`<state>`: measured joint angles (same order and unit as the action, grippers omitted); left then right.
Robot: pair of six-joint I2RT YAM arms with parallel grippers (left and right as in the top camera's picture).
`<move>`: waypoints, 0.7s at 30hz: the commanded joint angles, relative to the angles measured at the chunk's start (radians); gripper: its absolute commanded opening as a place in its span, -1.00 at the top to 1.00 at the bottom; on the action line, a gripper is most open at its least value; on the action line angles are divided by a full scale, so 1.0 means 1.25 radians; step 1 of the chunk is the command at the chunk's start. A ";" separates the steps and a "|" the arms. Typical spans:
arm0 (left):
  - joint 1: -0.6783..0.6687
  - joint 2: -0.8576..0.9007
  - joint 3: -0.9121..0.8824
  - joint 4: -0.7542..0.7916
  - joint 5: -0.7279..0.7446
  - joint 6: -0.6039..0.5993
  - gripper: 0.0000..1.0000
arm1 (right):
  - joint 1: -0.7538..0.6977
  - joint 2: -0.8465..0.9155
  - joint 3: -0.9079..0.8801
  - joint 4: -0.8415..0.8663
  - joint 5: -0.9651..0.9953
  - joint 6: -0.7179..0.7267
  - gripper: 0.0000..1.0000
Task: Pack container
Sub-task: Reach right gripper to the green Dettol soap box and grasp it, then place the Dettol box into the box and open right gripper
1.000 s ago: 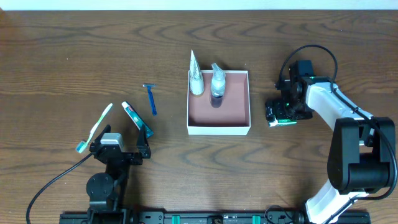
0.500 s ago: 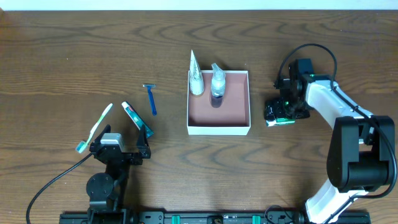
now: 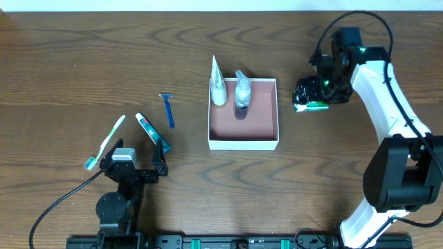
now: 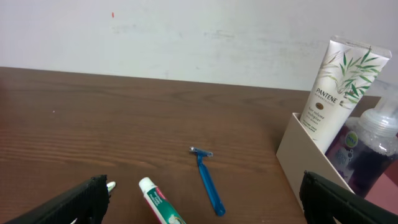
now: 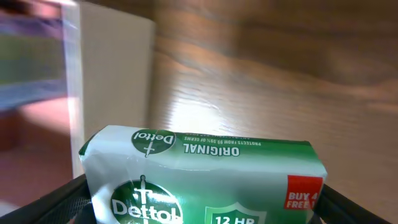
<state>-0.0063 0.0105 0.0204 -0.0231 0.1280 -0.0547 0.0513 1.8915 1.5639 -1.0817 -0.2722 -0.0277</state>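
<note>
My right gripper [image 3: 311, 99] grasps the soap [image 5: 205, 180] just right of the container's [image 3: 243, 144] far-right corner; my left gripper [image 3: 133, 164] sits released near the desk's [image 3: 69, 200] front edge.

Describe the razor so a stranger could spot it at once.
Start at the square white box with the pink inside, mid-table. On the wood to its left lies the razor. It is the only all-blue item, slimmer than the toothpaste tube nearby.

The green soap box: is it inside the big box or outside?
Outside. The soap box sits in the jaws of the right gripper, right of the container.
</note>
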 commanded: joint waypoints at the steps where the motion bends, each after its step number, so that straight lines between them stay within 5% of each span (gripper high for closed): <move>1: 0.005 -0.004 -0.013 -0.029 0.015 -0.002 -0.96 | 0.015 -0.002 0.044 0.014 -0.164 0.025 -0.60; 10: 0.005 -0.004 -0.013 -0.029 0.015 -0.002 -0.96 | 0.090 -0.002 0.048 0.157 -0.246 0.158 -0.61; 21: 0.005 -0.004 -0.013 -0.029 0.015 -0.002 -0.96 | 0.182 0.007 0.047 0.200 -0.122 0.253 -0.65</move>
<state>-0.0063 0.0101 0.0200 -0.0231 0.1280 -0.0547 0.2573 1.8915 1.6001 -0.8295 -0.4671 0.2424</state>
